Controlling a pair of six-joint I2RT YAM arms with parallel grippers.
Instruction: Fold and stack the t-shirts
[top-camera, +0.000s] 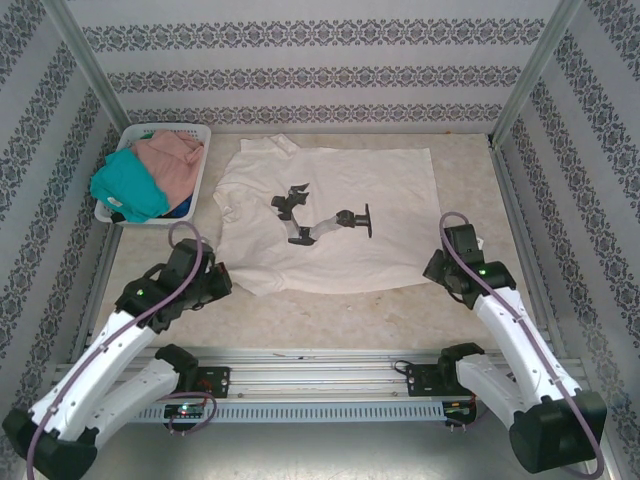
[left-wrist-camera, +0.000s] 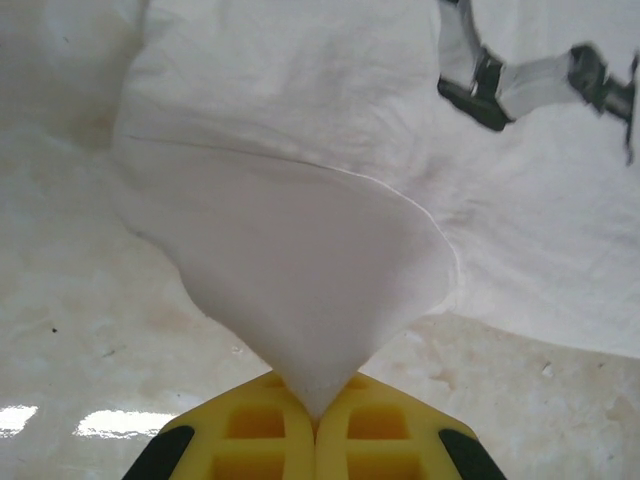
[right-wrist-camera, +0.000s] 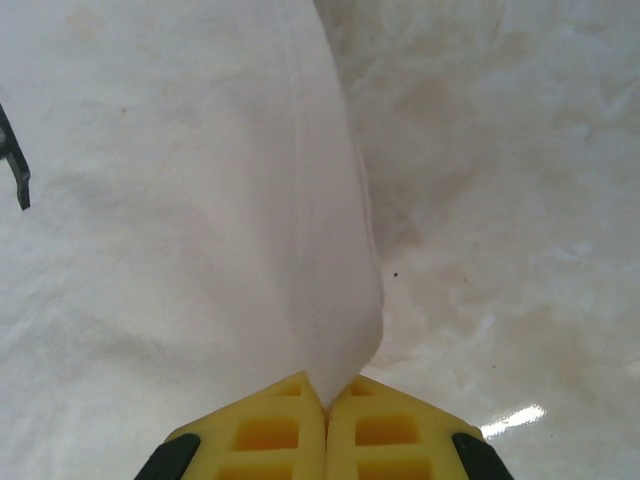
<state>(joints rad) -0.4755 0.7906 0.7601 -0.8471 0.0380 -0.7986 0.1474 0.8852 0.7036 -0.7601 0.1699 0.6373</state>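
Note:
A cream t-shirt (top-camera: 330, 215) with a dark robot-arm print lies spread flat on the table, collar toward the left. My left gripper (top-camera: 222, 280) pinches its near left corner; between the yellow fingers (left-wrist-camera: 250, 430) the cloth (left-wrist-camera: 300, 270) rises in a cone. At the near right corner my right gripper (top-camera: 437, 268) is shut on the cream t-shirt's edge (right-wrist-camera: 330, 260), the fabric pulled into its yellow fingers (right-wrist-camera: 270, 435). A teal t-shirt (top-camera: 128, 187) and a dusty-pink t-shirt (top-camera: 172, 160) sit bunched in the basket.
A white lattice basket (top-camera: 199, 176) stands at the far left corner of the table. Patterned walls close in the back and both sides. Metal frame posts rise at the back corners. A bare beige strip of table (top-camera: 330, 320) runs between the shirt and the arm bases.

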